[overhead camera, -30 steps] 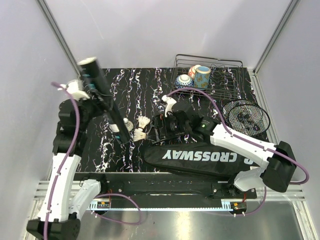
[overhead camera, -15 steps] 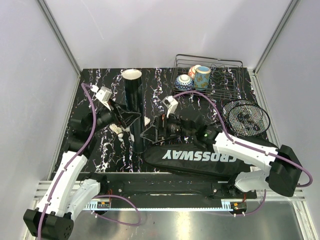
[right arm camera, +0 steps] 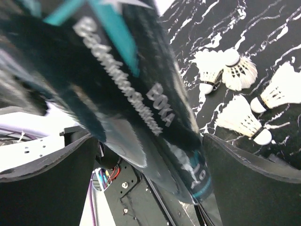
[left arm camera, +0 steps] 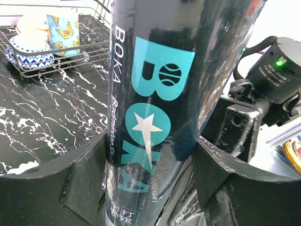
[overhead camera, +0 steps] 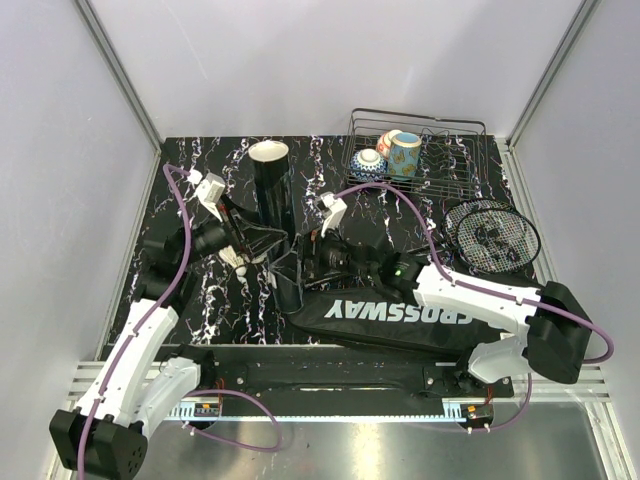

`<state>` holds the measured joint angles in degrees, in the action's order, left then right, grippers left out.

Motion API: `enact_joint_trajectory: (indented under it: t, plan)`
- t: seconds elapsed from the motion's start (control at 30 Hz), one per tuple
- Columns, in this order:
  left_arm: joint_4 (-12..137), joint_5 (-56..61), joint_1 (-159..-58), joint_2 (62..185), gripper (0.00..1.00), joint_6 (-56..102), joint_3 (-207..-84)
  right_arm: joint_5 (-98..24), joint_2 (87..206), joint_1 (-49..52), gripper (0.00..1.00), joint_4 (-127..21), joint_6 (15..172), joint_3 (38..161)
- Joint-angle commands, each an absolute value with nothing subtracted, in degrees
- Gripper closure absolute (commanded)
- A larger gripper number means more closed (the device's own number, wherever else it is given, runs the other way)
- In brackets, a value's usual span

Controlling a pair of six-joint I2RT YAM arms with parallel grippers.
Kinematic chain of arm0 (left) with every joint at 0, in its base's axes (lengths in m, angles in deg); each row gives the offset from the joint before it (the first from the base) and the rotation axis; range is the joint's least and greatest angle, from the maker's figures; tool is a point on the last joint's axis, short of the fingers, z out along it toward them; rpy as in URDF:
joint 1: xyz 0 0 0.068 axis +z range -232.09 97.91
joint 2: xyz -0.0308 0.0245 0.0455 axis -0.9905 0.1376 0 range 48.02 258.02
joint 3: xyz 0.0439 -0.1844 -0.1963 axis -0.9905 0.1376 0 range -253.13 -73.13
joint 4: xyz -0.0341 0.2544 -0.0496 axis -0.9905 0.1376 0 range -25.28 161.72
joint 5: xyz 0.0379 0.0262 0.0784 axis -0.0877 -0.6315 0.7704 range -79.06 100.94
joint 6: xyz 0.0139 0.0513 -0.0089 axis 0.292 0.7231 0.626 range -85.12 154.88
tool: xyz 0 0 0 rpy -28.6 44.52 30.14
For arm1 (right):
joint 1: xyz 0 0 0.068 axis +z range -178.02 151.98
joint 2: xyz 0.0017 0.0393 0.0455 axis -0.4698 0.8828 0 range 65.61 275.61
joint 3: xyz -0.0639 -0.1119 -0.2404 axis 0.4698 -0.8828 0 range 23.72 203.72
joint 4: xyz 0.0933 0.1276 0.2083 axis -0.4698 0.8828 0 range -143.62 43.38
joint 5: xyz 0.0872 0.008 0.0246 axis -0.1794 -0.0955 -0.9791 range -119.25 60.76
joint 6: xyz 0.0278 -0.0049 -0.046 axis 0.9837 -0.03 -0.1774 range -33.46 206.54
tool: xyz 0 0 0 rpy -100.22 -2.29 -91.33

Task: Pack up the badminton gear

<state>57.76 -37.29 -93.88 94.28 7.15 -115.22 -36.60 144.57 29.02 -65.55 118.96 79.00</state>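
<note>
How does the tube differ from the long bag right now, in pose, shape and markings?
The tube stands roughly upright, clamped in the left claw; the bag lies flat on the table, not gripped. The tube carries teal BOKA lettering; the bag carries white CROSSWAY lettering. The tube is a cylinder with a pale rim on top; the bag is a long, flattish case. Both are black.

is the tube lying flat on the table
No, the left gripper holds the tube upright.

tube (overhead camera: 272,190) ctr-L | shuttlecocks (right arm camera: 241,117) beside it | bag (overhead camera: 400,315) front | racket (overhead camera: 492,235) R | basket (overhead camera: 420,150) rear-R
</note>
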Motion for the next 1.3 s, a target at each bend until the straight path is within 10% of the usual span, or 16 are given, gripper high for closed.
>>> enact_joint_trajectory:
  t: [0.0, 0.43, 0.63, 0.9, 1.27]
  plan:
    - [49.3, -40.0, -94.0, 93.9, 0.55, 4.0, -115.2, -29.6, 145.5, 32.4, 0.00, -70.1, 113.2, 82.0]
    - [46.4, -41.0, -94.0, 94.6, 0.54, 0.7, -114.4, -14.5, 144.7, 35.2, 0.08, -74.6, 105.2, 80.1]
    - [46.6, -39.4, -94.4, 96.0, 0.30, -4.3, -114.0, -17.0, 141.5, 35.1, 0.37, -78.1, 100.3, 75.3]
    - [46.5, -37.1, -95.1, 96.8, 0.08, -5.9, -115.1, -19.0, 136.8, 35.2, 0.46, -73.3, 99.3, 72.9]
    - [39.0, -35.3, -99.7, 104.6, 0.14, -11.4, -118.9, -24.9, 126.1, 35.1, 0.47, -64.2, 97.9, 66.7]
